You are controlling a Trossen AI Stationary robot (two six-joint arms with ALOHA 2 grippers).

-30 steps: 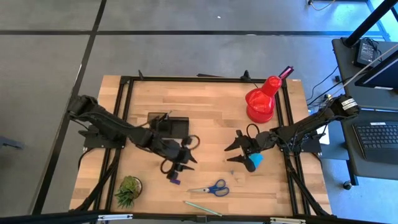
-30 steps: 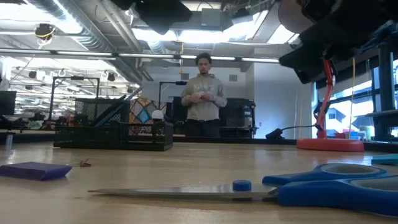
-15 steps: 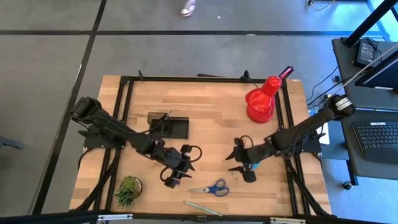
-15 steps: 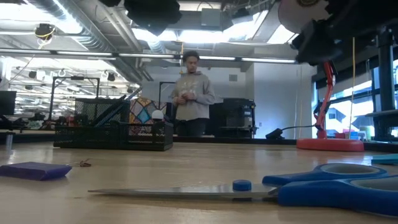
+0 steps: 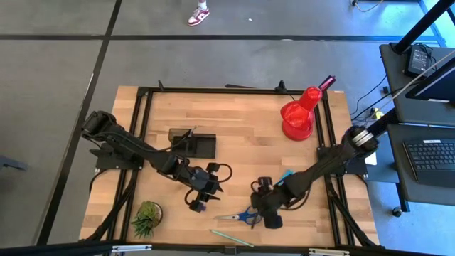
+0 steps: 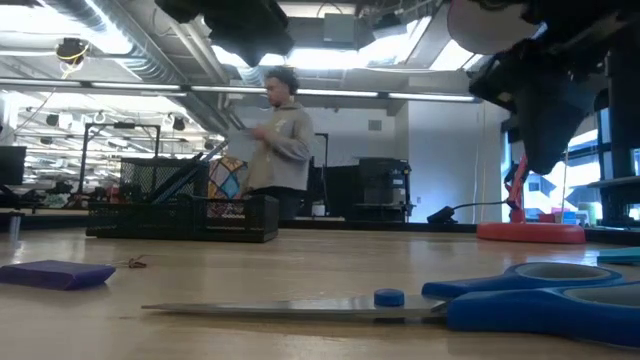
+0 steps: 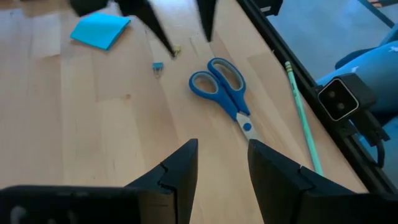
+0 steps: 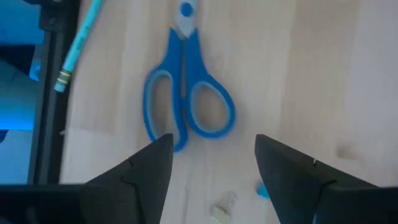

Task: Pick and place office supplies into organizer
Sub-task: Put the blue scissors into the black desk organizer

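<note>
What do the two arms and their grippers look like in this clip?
Both arms are dark, jointed and slim. The left gripper carries a looping black cable; the right gripper looks the same build. Up close, the fingers are matte black, tapering wedges.

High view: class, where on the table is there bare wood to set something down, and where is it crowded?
Free: the wood between the organizer and the red lamp. Crowded: the near edge, where the plant, left tool, scissors, pencil and right tool cluster.
</note>
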